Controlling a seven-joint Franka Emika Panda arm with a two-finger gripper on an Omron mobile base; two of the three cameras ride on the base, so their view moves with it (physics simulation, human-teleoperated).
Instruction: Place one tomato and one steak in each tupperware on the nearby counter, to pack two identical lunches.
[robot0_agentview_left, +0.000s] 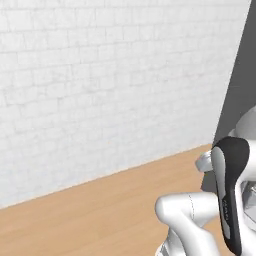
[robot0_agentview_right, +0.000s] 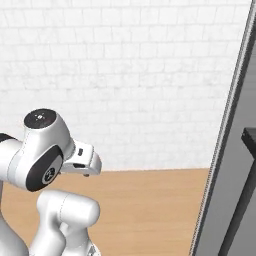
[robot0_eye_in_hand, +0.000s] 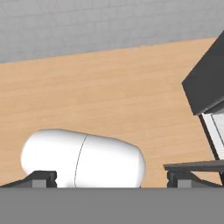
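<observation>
You see the gripper (robot0_eye_in_hand: 109, 177) low in the hand view, finger tips (robot0_eye_in_hand: 41, 178) far apart at the two bottom corners, jaws spread wide, nothing between them but air. Past the jaws lies the floor (robot0_eye_in_hand: 109, 96), bare light-brown wood. Its long axis runs across the hand view, left to right, tilted slightly up toward the right, following the foot of the white brick wall (robot0_eye_in_hand: 87, 22) beyond it. To the right of the jaws stands a dark grey panel (robot0_eye_in_hand: 205, 83), with a pale surface (robot0_eye_in_hand: 216, 131) showing below it. In the left base view the floor (robot0_agentview_left: 100, 210) runs from lower left up toward the right, along the wall (robot0_agentview_left: 100, 75), ending at the grey panel (robot0_agentview_left: 242, 75). In the right base view the floor (robot0_agentview_right: 150, 200) meets the panel (robot0_agentview_right: 225, 175) on the right.
</observation>
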